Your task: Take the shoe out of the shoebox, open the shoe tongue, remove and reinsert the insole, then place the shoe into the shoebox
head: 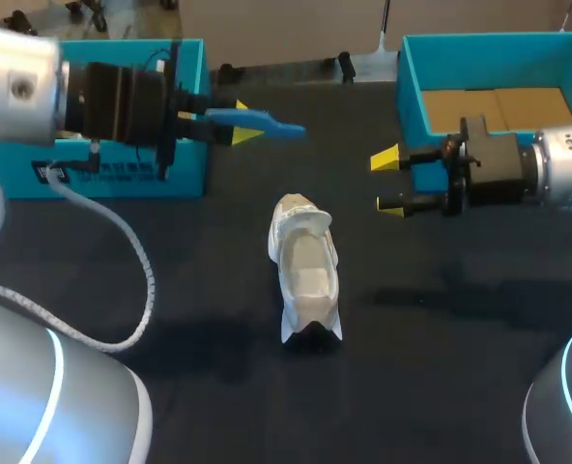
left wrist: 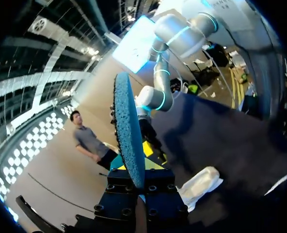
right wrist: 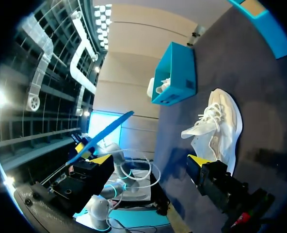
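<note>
Head view is showing my left gripper [head: 240,128] clamping a blue insole [head: 257,121] between its fingers and holding it up over the dark table [head: 441,387]. My right gripper [head: 388,182] is hanging with its fingers wide apart, gripping nothing. Between the two and nearer me, the white shoe [head: 305,271] is lying on the table, touching neither. Its long axis is running away from me, tongue end far, heel end near. A blue box [head: 131,174] is sitting behind the left gripper, and an open shoebox [head: 412,97] is standing just behind the right one.
</note>
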`<state>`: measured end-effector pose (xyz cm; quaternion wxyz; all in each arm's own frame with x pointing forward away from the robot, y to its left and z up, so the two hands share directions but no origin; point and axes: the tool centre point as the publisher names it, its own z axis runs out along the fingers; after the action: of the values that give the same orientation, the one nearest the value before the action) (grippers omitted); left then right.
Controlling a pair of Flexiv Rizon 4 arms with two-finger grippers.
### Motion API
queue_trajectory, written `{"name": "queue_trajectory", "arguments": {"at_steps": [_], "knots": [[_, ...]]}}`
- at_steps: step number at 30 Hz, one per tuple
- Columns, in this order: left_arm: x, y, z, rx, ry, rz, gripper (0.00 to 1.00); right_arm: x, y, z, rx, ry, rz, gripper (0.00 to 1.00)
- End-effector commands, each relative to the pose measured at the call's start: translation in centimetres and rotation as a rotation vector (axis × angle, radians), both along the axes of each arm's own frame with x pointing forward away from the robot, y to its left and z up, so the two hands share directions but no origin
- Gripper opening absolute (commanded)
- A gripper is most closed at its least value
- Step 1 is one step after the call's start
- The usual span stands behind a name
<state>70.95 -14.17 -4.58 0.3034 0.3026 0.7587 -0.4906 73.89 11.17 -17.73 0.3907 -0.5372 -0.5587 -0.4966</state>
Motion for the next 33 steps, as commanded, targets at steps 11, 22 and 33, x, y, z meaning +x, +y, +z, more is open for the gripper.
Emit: {"name": "queue_trajectory", "arguments": {"at_steps": [11,22,33], "knots": [[0.8,0.4,-2.2,-0.116,-0.685,0.01,0.0,0.0,0.2,0.0,-0.003,0.001,-0.003,1.0],[0.8,0.4,-2.2,-0.116,-0.685,0.01,0.0,0.0,0.2,0.0,-0.003,0.001,-0.003,1.0],[1.0,0.7,-4.2,-0.067,-0.671,0.016,0.0,-0.1,-0.1,1.8,0.032,-0.027,-0.091,1.0]]}}
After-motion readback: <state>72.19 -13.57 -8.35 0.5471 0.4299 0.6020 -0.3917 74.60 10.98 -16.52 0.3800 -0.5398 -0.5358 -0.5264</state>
